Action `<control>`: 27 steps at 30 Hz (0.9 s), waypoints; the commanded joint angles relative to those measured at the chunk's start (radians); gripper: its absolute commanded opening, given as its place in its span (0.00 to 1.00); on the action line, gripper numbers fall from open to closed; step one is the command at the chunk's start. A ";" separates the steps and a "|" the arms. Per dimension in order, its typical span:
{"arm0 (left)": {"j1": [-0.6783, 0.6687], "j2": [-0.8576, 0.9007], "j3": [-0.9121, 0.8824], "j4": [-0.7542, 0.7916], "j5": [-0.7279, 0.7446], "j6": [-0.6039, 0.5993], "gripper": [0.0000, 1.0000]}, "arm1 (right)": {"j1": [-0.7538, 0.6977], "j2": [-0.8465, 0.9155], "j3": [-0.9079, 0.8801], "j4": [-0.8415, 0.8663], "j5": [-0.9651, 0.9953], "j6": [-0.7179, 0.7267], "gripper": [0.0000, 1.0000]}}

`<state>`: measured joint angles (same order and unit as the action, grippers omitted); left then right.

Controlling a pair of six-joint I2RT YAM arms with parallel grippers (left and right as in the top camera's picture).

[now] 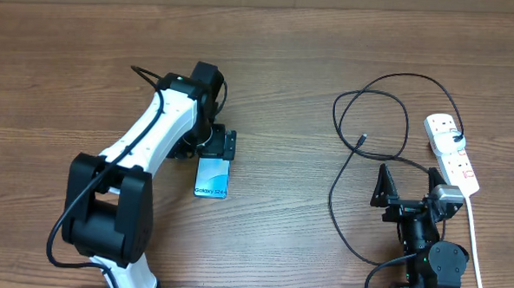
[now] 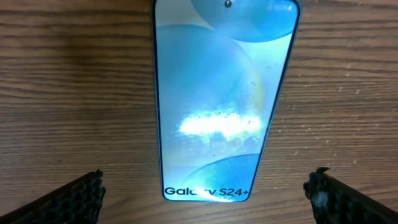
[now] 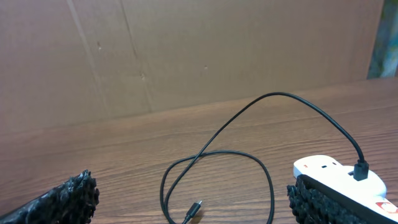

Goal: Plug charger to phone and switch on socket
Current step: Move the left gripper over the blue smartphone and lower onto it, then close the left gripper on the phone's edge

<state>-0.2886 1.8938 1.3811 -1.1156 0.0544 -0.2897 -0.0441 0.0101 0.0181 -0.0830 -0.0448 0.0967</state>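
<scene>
The phone (image 1: 212, 177) lies flat on the table, its light blue screen up, "Galaxy S24+" text at its near short edge (image 2: 217, 106). My left gripper (image 1: 215, 145) is open above the phone's far half; its fingertips (image 2: 205, 196) stand wide on both sides of the phone, not touching it. The charger cable (image 1: 371, 123) loops on the table at right, its metal-tipped free end (image 1: 363, 138) lying loose (image 3: 194, 207), its black plug head (image 1: 458, 138) in the white socket strip (image 1: 452, 152). My right gripper (image 1: 409, 181) is open and empty above the table (image 3: 193, 202).
The strip's thick white cord (image 1: 474, 240) runs toward the front edge at right. A cardboard wall (image 3: 186, 50) stands behind the table. Bare wood lies between the phone and the cable.
</scene>
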 commanded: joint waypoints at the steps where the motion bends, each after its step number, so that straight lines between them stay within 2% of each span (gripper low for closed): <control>1: -0.009 0.016 0.003 0.004 -0.014 -0.013 0.99 | 0.005 -0.005 -0.010 0.002 -0.002 -0.015 1.00; 27: -0.037 0.016 -0.104 0.153 -0.015 0.006 1.00 | 0.005 -0.005 -0.010 0.002 -0.002 -0.015 1.00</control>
<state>-0.3099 1.9026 1.2835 -0.9676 0.0479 -0.2890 -0.0441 0.0101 0.0181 -0.0837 -0.0448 0.0967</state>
